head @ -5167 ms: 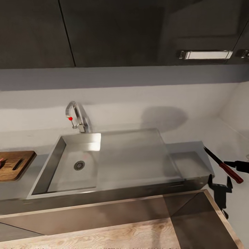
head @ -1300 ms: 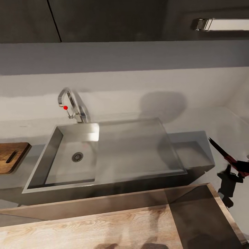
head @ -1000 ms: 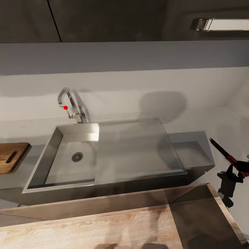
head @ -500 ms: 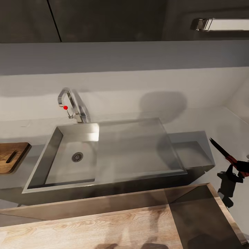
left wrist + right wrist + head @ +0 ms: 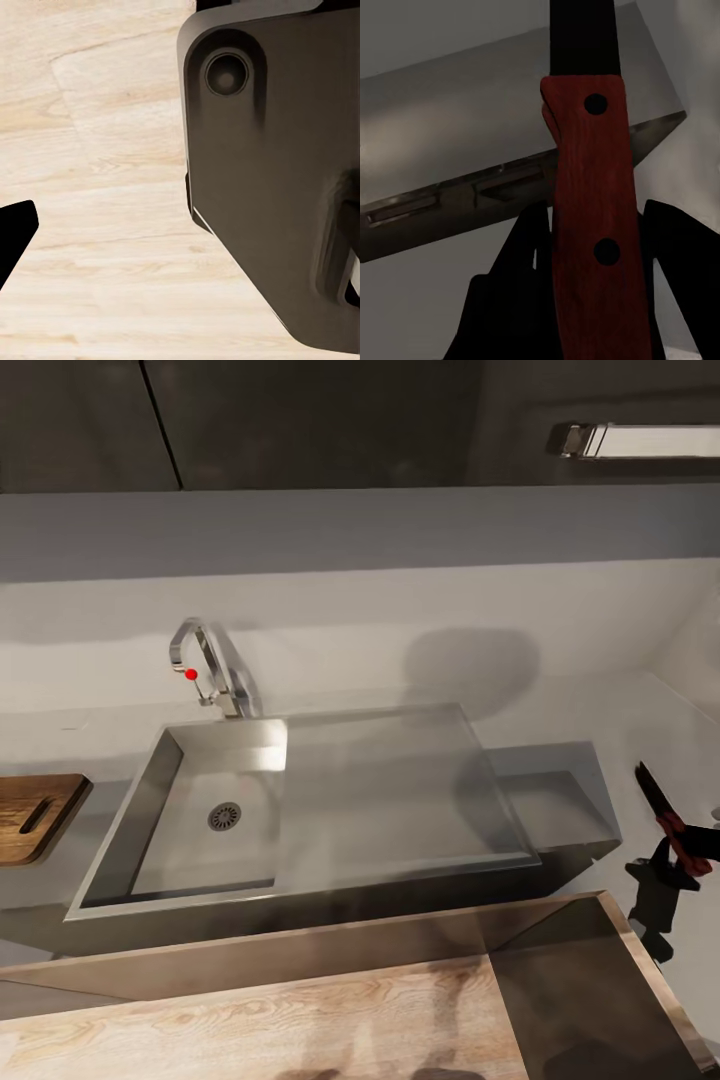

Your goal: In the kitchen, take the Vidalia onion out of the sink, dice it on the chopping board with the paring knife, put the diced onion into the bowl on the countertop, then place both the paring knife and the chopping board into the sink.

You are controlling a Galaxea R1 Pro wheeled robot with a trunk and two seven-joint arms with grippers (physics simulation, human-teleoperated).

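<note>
The stainless-steel sink, with its round drain and curved faucet, lies in the middle of the head view. Its flat drainboard is on the right. The dark brown chopping board pokes in at the left edge on the countertop. At the far right my right gripper is shut on the paring knife, past the counter's right end. In the right wrist view the red handle sits between black fingers. The onion and bowl are out of view.
Dark wall cabinets hang above the pale backsplash. A light wooden surface with a dark panel lies in front of the counter. The left wrist view shows a pale wood floor, a dark robot part and one black tip.
The knife in my right gripper has swung steeper and shifted a little to the right. The head view has tilted slightly. The sink and board stay put.
</note>
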